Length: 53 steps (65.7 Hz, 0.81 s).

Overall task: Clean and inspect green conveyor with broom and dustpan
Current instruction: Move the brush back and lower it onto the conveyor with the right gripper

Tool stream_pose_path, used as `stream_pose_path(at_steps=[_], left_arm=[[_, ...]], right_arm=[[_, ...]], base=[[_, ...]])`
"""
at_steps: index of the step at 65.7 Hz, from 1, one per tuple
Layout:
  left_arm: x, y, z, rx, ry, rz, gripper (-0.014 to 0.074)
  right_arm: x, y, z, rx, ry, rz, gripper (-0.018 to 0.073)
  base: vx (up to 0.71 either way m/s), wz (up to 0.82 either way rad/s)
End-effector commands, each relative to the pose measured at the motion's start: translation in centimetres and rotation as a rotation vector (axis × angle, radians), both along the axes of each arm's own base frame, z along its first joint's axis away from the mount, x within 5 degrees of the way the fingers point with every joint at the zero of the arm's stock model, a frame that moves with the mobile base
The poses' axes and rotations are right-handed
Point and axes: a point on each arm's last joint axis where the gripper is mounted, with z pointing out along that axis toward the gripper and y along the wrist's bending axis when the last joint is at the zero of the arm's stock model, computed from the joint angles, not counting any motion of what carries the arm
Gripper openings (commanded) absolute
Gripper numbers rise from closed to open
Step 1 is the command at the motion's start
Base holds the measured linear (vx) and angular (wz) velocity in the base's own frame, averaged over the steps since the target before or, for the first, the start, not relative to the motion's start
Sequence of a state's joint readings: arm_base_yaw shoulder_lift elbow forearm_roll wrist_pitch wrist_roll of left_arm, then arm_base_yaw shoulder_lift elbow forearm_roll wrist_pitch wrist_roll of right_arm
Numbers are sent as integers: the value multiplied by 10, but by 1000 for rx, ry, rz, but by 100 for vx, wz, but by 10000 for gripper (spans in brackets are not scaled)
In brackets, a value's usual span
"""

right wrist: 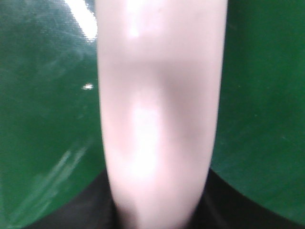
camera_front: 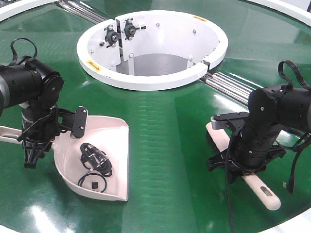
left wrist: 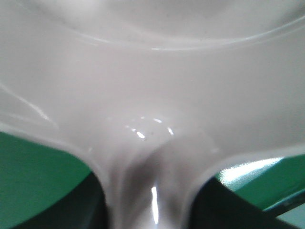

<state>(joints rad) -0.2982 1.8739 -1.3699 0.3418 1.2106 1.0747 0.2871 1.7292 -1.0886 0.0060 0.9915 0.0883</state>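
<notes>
Pink-beige plastic is filling both wrist views, badly blurred. Left wrist cam is showing only the dustpan (left wrist: 152,86) neck and back wall, with dark fingers (left wrist: 88,212) sitting tight on either side of the handle; the scoop's contents aren't showing there. Right wrist cam is showing just the broom (right wrist: 157,119) shaft over the green conveyor (right wrist: 43,119), dark fingers (right wrist: 233,210) pressing in on both sides at the bottom edge; bristles out of frame.

Front cam is giving the layout. Dustpan (camera_front: 116,133) is lying flat on the belt, near left, lip facing right, with black debris (camera_front: 95,162) lying inside, too small to identify. There the left gripper (camera_front: 33,154) is clamping the handle; the arm is hiding most of it, and only a stub (camera_front: 6,133) is poking out at the left edge. Broom (camera_front: 262,190) is lying near right, running diagonally from far-left to near-right, with the right gripper (camera_front: 241,167) clamping it mid-length and covering the middle; bristles are barely showing. White hub (camera_front: 146,80) and silver roller strips (camera_front: 228,90) are sitting far centre, well apart from both tools. Frame edges are cutting the belt off.
</notes>
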Motion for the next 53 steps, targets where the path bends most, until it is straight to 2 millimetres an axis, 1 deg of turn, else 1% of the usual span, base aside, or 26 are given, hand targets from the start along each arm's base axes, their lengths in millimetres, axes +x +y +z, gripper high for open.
stream_pose_path(at_steps=[1,24,41,53], left_arm=[[-2,1,23,17,-46,0,-6],[-2,1,23,17,-46,0,-6],[-2,1,23,16,-48,0,-6],[2,-1,23,-4,-92,-17,-6]], right_arm=[[1,0,19,41,-69,11,77],[0,4,19,85,-53,26,139],[-1,4,19,85,-44,29,244],[-1,4,19,84,-45,39,312]], base=[[0,0],[0,0],[0,0],[0,0]])
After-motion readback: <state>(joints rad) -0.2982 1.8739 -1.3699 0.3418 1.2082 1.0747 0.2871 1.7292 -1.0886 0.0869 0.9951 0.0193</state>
